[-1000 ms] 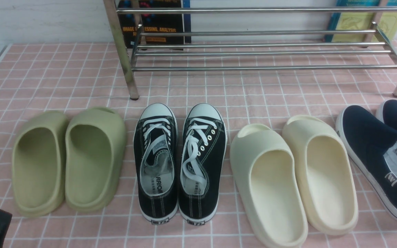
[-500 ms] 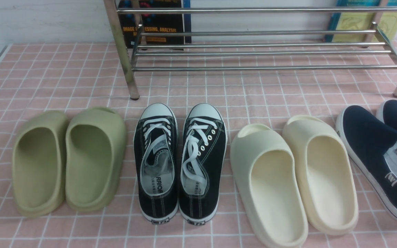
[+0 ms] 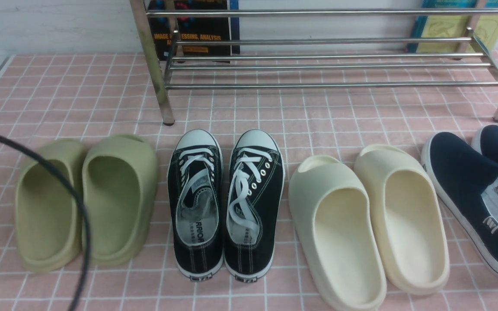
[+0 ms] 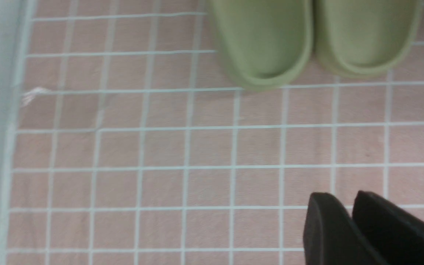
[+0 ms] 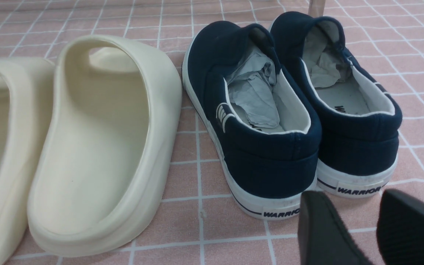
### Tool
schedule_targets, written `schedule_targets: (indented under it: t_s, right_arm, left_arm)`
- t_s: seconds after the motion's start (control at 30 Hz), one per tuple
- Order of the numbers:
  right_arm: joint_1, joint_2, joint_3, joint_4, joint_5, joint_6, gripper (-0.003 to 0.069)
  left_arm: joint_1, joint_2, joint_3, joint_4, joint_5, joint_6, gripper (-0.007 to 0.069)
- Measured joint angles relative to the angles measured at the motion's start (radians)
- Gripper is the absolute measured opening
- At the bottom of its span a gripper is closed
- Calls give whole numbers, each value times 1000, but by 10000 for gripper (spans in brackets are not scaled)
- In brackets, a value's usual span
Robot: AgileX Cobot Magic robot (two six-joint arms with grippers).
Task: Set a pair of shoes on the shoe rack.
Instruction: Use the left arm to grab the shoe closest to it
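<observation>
Front view: black sneakers [image 3: 253, 194] side by side, toes toward rack [image 3: 318, 85].

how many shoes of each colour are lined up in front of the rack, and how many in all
green slides: 2
black sneakers: 2
cream slides: 2
navy slip-ons: 2
total: 8 shoes, 4 pairs
</observation>
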Motion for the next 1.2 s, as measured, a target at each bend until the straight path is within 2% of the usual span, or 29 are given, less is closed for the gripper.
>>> schedule_targets:
  t_s: [0.1,0.27,0.37,0.5,0.6,0.73,0.87,0.93,1.0,1.07,1.2]
  right_arm:
    - [0,0,0,0,0,0,243]
    - [0,0,0,0,0,0,243]
    - [0,0,0,0,0,0,243]
    - [0,0,0,0,0,0,243]
    - [0,0,0,0,0,0,243]
    - [0,0,0,0,0,0,243]
    - [0,0,0,0,0,0,243]
    - [0,0,0,0,0,0,243]
    - [0,0,0,0,0,0,243]
    - [0,0,0,0,0,0,243]
    - [0,0,0,0,0,0,243]
  left_arm:
    - [-131,91,-10,-29,-29,-13,287]
    - [-301,307,-52,-37,-152,-137,563]
    - [-322,410,-80,-39,-234,-207,637]
    - [-324,525,-101,-44,-341,-278,652]
    - [-324,619,-106,-44,-407,-306,622]
    - [-324,736,-107,-40,-465,-324,508]
    - [-324,804,-107,-14,-530,-375,308]
    - [-324,809,-107,12,-551,-417,160]
    - [-324,800,-112,39,-547,-451,58]
    - [-324,786,-131,54,-523,-470,23]
    - [-324,740,-208,71,-471,-473,13]
